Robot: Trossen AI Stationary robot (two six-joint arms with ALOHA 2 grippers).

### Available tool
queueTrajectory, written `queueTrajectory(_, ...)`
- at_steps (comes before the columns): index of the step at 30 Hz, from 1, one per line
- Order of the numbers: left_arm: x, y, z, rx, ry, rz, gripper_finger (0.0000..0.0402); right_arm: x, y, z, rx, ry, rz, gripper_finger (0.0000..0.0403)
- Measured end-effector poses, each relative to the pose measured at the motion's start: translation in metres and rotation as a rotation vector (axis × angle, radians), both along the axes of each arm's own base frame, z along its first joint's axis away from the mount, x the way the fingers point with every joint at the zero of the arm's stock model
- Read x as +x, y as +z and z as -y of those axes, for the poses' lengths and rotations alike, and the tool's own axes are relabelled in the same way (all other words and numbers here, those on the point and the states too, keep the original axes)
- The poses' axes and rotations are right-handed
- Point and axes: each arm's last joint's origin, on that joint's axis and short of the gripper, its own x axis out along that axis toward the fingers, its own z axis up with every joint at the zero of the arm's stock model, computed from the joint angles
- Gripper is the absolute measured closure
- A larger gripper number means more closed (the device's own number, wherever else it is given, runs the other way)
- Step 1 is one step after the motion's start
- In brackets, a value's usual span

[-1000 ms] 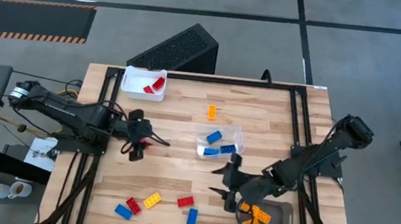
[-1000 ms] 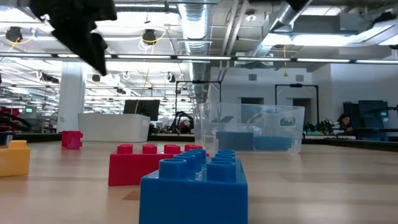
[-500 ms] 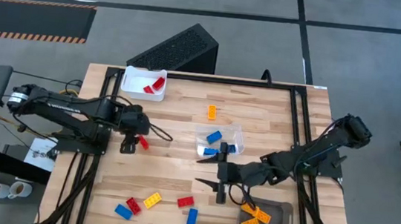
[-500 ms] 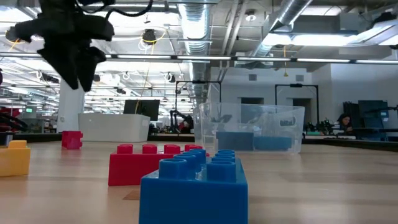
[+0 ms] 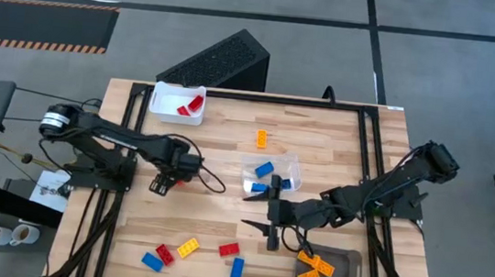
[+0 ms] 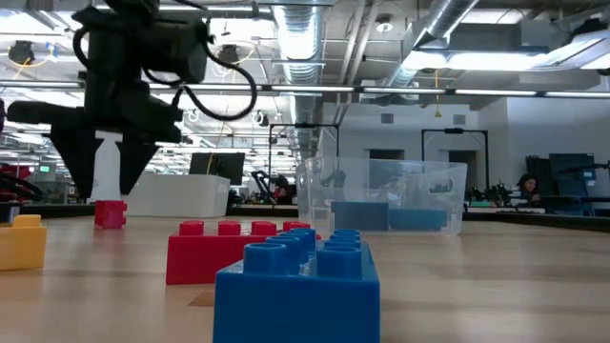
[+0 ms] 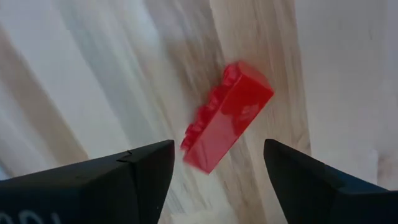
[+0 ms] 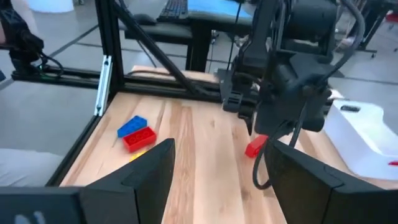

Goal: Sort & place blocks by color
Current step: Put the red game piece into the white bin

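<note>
— What sort of place are you working in here?
— You're in a robotics lab or industrial workshop hall. Look past the wooden worktop [image 5: 320,146] in the low view: exposed silver ventilation ducts [image 6: 303,43] and strip lights [image 6: 477,93] run across an open ceiling, with workstations and monitors [image 6: 217,164] behind.
— Anything from above?
— A grey concrete floor [image 5: 459,59], striped hazard tape [image 5: 38,22], and black framing [image 5: 370,161] around the worktop.

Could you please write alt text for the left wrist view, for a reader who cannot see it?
A red block lies on the pale wooden table, seen just beyond the left pincer. The pincer's two dark fingers stand open on either side of the block, not touching it.
</note>
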Motion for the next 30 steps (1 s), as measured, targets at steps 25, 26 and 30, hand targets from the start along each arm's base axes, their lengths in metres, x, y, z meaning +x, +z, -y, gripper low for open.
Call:
queueTrajectory(25, 0.003, -0.031, 0.003, -0.092, -0.048, 0.097, 0.0336, -0.001, -0.002, -0.001, 0.061, -0.018, -0.016, 0.0133)
queueTrajectory(26, 0.009, -0.025, 0.004, -0.105, -0.042, 0.125, 0.0343, 0.0, -0.002, 0.0, 0.061, -0.021, -0.016, 0.0133)
queueTrajectory(30, 0.015, 0.013, -0.003, -0.106, -0.005, 0.253, 0.0342, 0.001, -0.001, 0.004, 0.059, -0.03, -0.005, 0.0133)
